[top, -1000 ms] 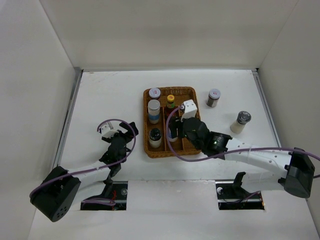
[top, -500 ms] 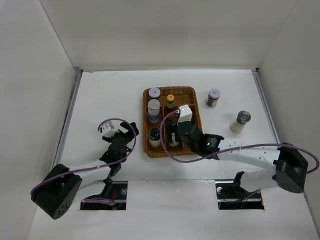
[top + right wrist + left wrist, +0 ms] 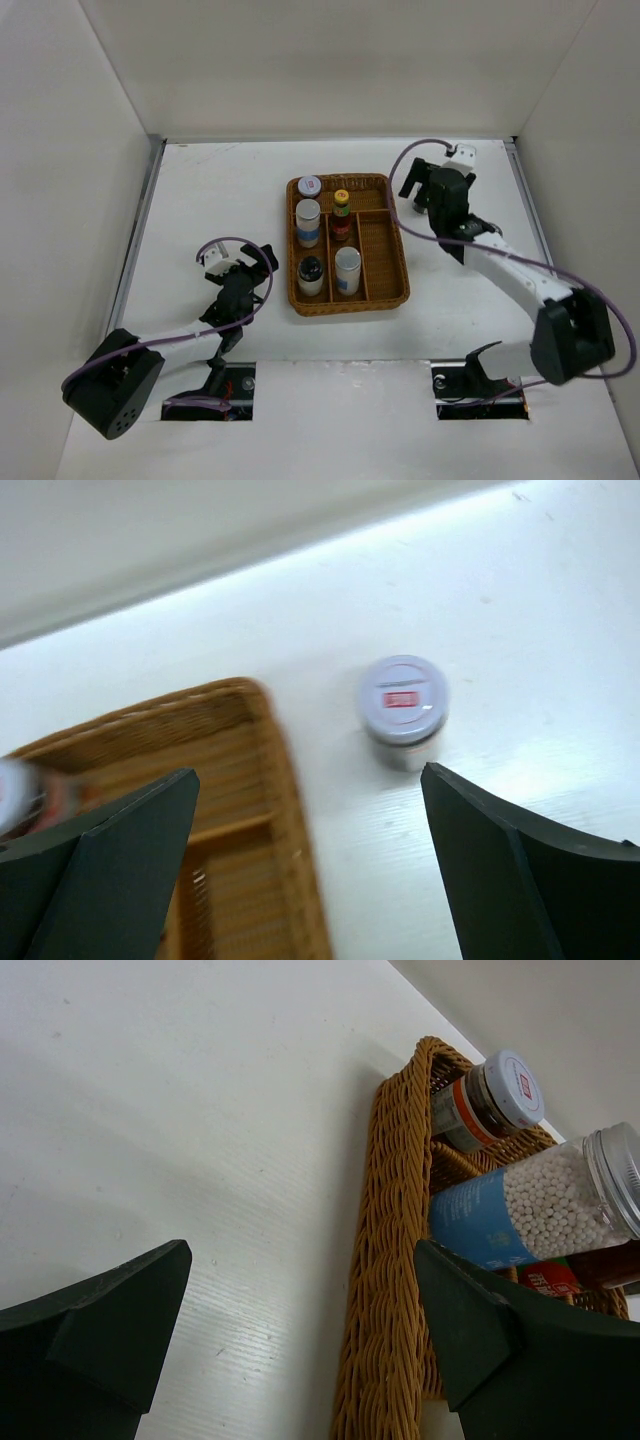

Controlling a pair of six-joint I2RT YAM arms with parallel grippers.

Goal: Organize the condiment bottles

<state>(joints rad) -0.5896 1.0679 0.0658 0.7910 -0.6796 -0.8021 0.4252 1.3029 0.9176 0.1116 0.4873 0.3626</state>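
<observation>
Right gripper [image 3: 308,772] is held wide open and empty over silver-lidded jar [image 3: 403,708], just beside wicker tray [image 3: 288,810]; left gripper [image 3: 302,1248] is likewise spread, empty.

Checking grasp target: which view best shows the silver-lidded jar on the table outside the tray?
Right wrist: silver-lidded jar shows whole, upright beside the wicker tray. Top external: the right arm covers it. Left wrist: out of frame.
</observation>
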